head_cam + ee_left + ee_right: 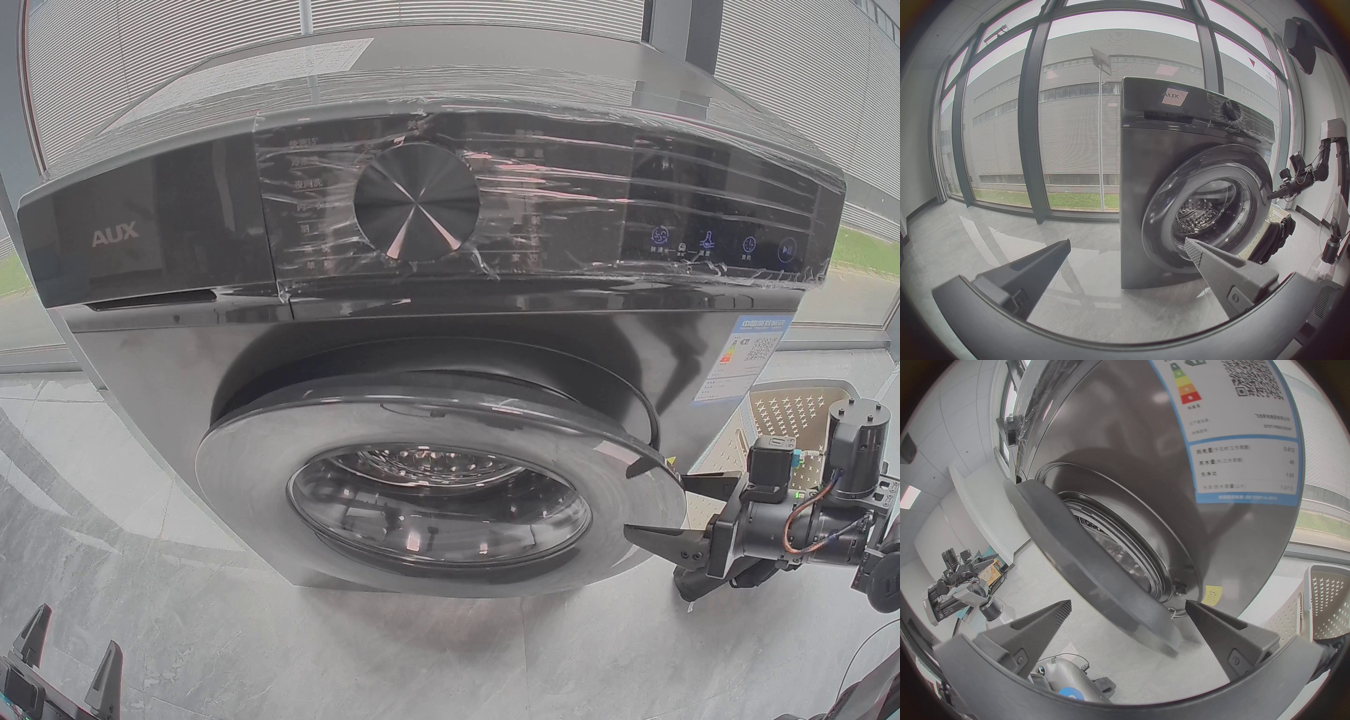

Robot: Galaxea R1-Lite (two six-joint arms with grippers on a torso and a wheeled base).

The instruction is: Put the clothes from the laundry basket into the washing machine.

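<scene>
The dark grey washing machine (pixel 431 309) stands in front of me, its round glass door (pixel 441 487) swung slightly ajar. My right gripper (pixel 670 514) is open at the door's right rim. In the right wrist view the door's edge (pixel 1087 566) lies between the spread fingers (pixel 1223 632), with the drum opening (pixel 1120 552) behind it. The white perforated laundry basket (pixel 797 412) sits on the floor to the machine's right, and dark clothes (pixel 1273 238) hang over its side. My left gripper (pixel 70 652) is open, low at the front left and holding nothing.
Grey tiled floor (pixel 281 637) spreads in front of the machine. Tall windows (pixel 1003 140) run behind and to its left. A control knob (pixel 416 201) and a film-wrapped panel sit on the machine's top front.
</scene>
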